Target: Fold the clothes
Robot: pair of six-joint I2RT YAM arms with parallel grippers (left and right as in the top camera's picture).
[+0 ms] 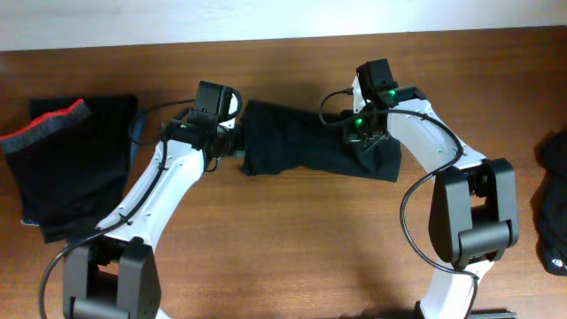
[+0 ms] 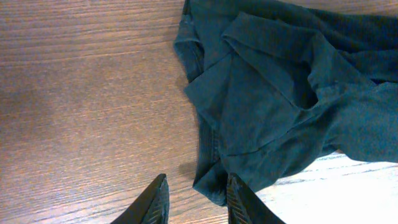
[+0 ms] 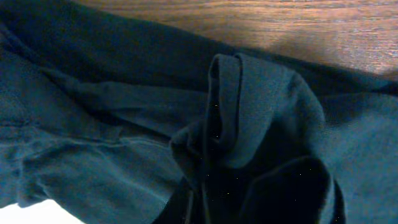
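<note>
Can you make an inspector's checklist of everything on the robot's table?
Surface: brown wooden table, its grain showing.
Job's things: middle black garment, rumpled, lying between the two arms; garment with red-and-grey waistband at the left; another black garment, cut off by the right edge of the picture.
Clutter: nothing seen.
End effectors: left end effector open, at the corner of the middle black garment; right end effector shut on a bunched fold of that garment.
Cables: black cables loop along both arms.
Surroundings: pale strip beyond the table's far edge.
</note>
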